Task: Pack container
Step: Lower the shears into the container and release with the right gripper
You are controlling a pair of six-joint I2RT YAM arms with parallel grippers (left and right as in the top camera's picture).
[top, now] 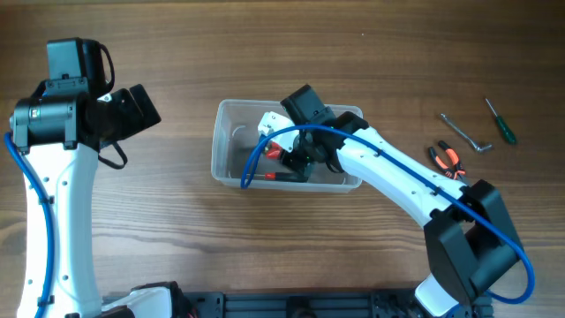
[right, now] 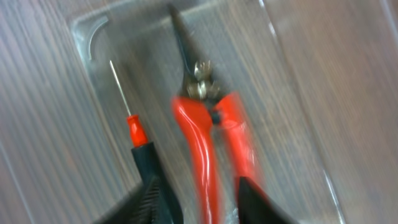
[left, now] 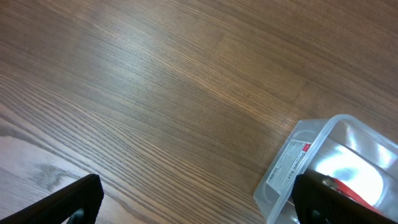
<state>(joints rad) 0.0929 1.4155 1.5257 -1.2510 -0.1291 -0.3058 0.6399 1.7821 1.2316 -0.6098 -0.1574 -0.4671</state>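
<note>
The clear plastic container (top: 222, 146) sits mid-table. My right gripper (top: 298, 152) reaches down inside it. In the right wrist view its fingers (right: 202, 202) are apart around one handle of the red-handled pliers (right: 202, 124), which lie on the container floor (right: 93, 37). A screwdriver with a red and black handle (right: 135, 140) lies beside the pliers, against the left finger. My left gripper (top: 141, 108) is open and empty, left of the container; its wrist view (left: 199, 202) shows bare wood and a container corner (left: 292, 168).
To the right of the container lie orange-and-black pliers (top: 448, 161), a metal hex key (top: 468, 132) and a green-handled screwdriver (top: 500, 122). A blue cable (top: 265, 150) loops over the container.
</note>
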